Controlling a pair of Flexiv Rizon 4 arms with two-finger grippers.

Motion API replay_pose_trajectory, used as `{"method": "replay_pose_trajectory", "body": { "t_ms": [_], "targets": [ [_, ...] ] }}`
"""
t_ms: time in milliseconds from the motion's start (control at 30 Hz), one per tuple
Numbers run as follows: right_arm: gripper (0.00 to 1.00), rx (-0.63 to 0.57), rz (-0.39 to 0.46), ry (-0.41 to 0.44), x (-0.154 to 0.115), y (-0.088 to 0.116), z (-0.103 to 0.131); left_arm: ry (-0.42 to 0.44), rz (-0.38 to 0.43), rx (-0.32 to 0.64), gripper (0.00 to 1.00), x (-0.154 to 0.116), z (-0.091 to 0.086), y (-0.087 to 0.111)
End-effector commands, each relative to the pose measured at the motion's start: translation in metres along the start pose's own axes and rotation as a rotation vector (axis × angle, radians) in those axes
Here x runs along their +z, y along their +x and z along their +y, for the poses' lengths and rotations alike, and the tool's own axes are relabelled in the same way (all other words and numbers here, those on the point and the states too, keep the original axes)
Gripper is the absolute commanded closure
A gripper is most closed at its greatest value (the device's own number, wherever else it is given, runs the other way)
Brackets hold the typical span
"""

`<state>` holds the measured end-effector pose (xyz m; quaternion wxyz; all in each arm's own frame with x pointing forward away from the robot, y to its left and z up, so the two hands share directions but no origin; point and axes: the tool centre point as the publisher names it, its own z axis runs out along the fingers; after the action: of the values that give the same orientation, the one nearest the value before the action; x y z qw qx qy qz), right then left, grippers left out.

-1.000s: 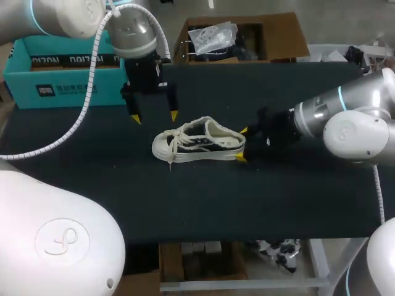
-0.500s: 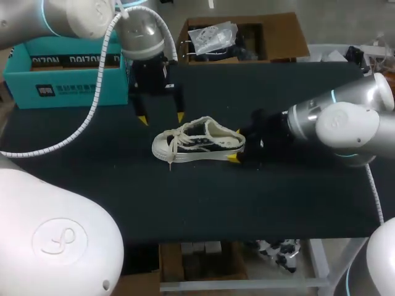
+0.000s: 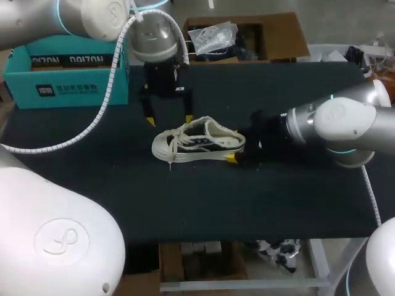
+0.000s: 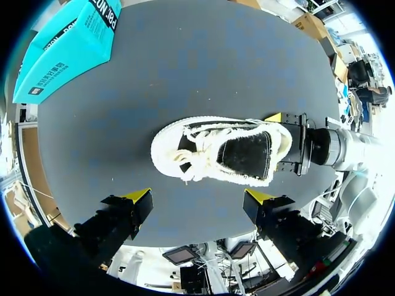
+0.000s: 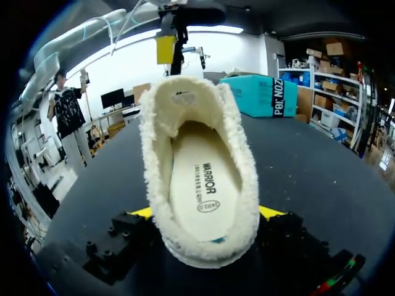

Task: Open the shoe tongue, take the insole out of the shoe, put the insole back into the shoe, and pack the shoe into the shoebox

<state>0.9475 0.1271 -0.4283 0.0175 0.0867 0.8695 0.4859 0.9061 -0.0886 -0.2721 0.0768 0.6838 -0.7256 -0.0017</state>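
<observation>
Four steps on the card and, by my reading, none ticked off yet. The shoe (image 3: 197, 143) lies upright on its sole in the middle of the table (image 3: 278, 203), toe toward my left arm's side and heel toward my right. The laces are bunched loosely over the tongue, which does not look pulled open. Down the right wrist view, the insole (image 5: 197, 185) is flat in the footbed, plainly not out. So opening the tongue, lifting and reseating the insole, and boxing are all left.

It's a cream low-top with dark side panels, a white rubber sole and a thick fleecy collar around the opening; soft up top, firm at the base, I'd guess.

Around the heel sits the right gripper (image 3: 236, 154), a yellow tip against each side of the sole, so it looks clamped on the shoe, bracing it. Just beyond the laces the left gripper (image 3: 170, 120) hovers over the shoe's far side, fingers spread wide and empty. Well off at the table's far left corner, the teal shoebox (image 3: 62, 80) waits.
</observation>
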Motion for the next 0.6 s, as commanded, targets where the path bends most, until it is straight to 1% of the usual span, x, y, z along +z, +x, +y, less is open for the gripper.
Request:
{"method": "replay_pose_trajectory", "body": {
  "t_ms": [33,133,300,533,600],
  "targets": [
    [1.00,0.000,0.000,-0.006,0.004,0.002,-0.003,-0.006,-0.032,0.012,0.00,0.002,-0.001,0.016],
    [1.00,-0.001,0.007,-0.008,0.007,0.003,-0.001,-0.006,-0.050,0.026,0.00,0.003,-0.002,0.028],
    [1.00,-0.001,0.007,-0.008,0.007,0.003,-0.001,-0.012,-0.102,0.047,0.00,0.010,-0.010,0.052],
    [1.00,-0.001,0.007,-0.008,0.007,0.003,-0.001,-0.042,-0.172,0.046,0.00,0.024,-0.031,0.071],
    [1.00,-0.001,0.007,-0.008,0.007,0.003,-0.001,-0.056,-0.187,0.036,0.16,0.029,-0.037,0.073]
  ]
}}
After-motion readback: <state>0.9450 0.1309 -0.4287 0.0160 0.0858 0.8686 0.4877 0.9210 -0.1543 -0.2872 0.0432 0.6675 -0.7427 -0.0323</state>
